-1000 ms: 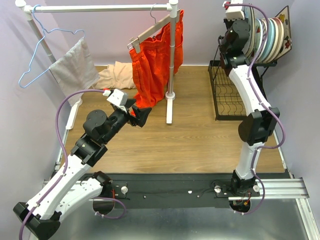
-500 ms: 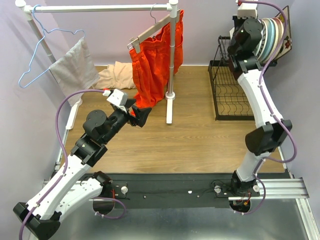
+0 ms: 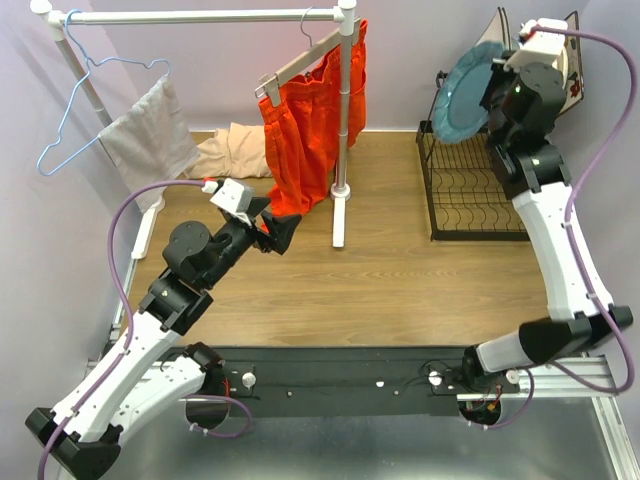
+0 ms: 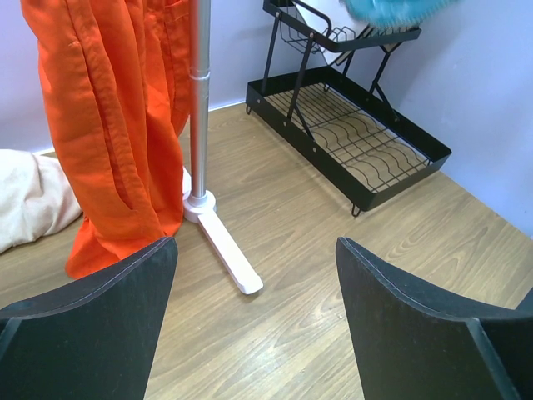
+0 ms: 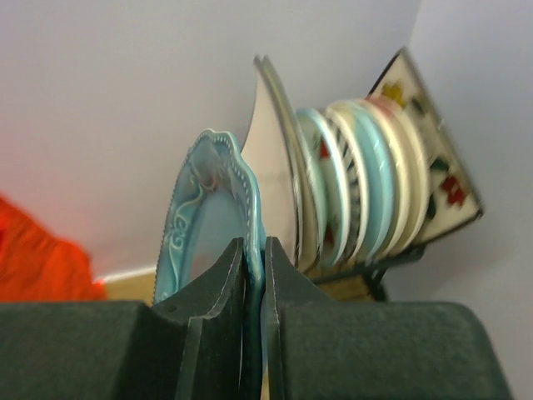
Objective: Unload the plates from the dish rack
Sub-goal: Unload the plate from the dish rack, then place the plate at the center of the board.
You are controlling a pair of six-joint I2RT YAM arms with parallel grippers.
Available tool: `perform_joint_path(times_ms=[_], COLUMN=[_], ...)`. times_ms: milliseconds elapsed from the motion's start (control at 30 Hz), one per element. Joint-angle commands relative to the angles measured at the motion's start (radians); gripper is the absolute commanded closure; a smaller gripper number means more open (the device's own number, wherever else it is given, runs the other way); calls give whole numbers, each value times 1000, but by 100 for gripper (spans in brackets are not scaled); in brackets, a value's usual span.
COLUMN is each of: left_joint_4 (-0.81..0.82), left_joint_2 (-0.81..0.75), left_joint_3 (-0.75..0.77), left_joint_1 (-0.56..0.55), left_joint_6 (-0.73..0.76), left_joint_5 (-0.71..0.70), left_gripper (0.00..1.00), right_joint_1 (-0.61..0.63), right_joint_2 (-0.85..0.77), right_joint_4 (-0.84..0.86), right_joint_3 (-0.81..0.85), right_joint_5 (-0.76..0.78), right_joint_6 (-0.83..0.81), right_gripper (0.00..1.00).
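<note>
While the right claw (image 5: 254, 254) is clamped on the rim of the teal plate (image 3: 466, 92), that plate hangs above the dish rack (image 3: 470, 200) (apart from the other plates (image 5: 358, 183) in its top shelf). Meanwhile the left claw (image 4: 254, 258) is wide apart over the wooden surface (image 3: 400, 280).

Bare table (image 3: 400, 280) from centre to 5 o'clock: I read open passage between the arms. 12 o'clock: rail post (image 3: 344, 150) and its foot (image 3: 339, 218) block, orange garment (image 3: 305, 110) hanging just beside. 2 o'clock: dish rack (image 3: 470, 195), teal plate (image 3: 465, 90) held above it, 1 row of plates (image 5: 358, 183) close behind at 1 o'clock. Left gripper (image 3: 288, 228) near the foot, 10 o'clock.
</note>
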Motion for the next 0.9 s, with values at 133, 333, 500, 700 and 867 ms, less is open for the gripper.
perform_joint_path(times_ms=[133, 333, 500, 700, 867], left_joint_4=[11, 11, 11, 8, -5], left_joint_2=[-33, -30, -30, -24, 1], left_joint_3=[-5, -3, -3, 0, 9], left_joint_1=[5, 5, 5, 5, 5], left_joint_6=[-1, 1, 4, 12, 15], left_joint_5=[-15, -10, -16, -10, 7], left_gripper=[14, 14, 14, 14, 14], right_joint_1=[8, 6, 8, 8, 6], right_joint_2=[-255, -369, -449, -512, -558], right_joint_4=[-188, -202, -195, -106, 18], right_joint_3=[-252, -478, -627, -770, -915], right_joint_5=[-204, -364, -470, -459, -410], right_joint_6=[419, 542, 642, 777, 935], right_gripper=[99, 99, 99, 99, 99])
